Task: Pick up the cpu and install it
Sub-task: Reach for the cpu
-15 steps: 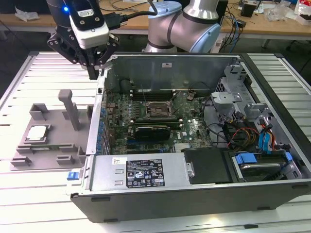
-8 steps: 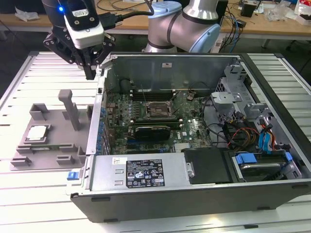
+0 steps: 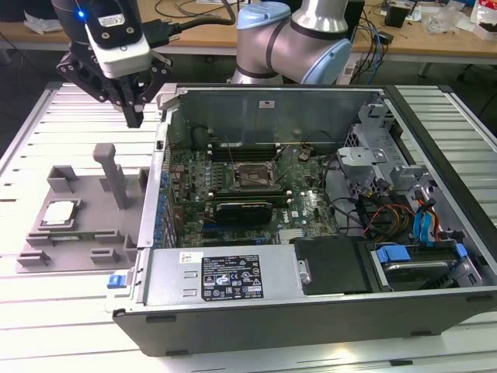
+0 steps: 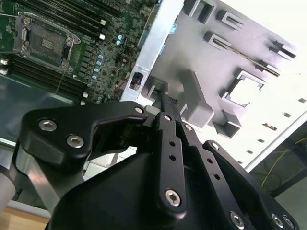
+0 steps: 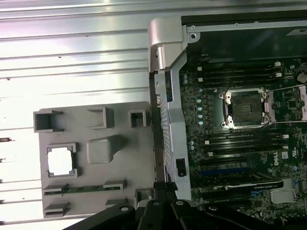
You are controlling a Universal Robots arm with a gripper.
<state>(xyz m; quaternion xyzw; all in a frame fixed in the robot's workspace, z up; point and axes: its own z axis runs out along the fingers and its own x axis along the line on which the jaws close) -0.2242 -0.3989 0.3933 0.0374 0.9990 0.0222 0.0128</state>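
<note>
The cpu point(image 3: 60, 214), a small square chip with a pale metal top, lies flat in a recess of the grey fixture tray point(image 3: 85, 194) at the exterior view's left. It also shows as a bright square in both wrist views, cpu point(image 5: 61, 160) and cpu point(image 4: 247, 91). The open socket point(image 3: 252, 175) sits on the motherboard inside the computer case, socket point(image 5: 244, 108), socket point(image 4: 45, 45). My gripper point(image 3: 134, 116) hangs above the table behind the tray, near the case's corner, shut and holding nothing. Its fingers come together in both wrist views, gripper point(image 4: 165, 103), gripper point(image 5: 160, 188).
A tall grey post point(image 3: 112, 175) rises from the tray between the cpu and the case. The case's metal side wall point(image 3: 159, 186) stands between tray and motherboard. Cables point(image 3: 365, 210) and drive bays point(image 3: 411, 260) crowd the case's right side. Another robot arm point(image 3: 295, 43) stands behind the case.
</note>
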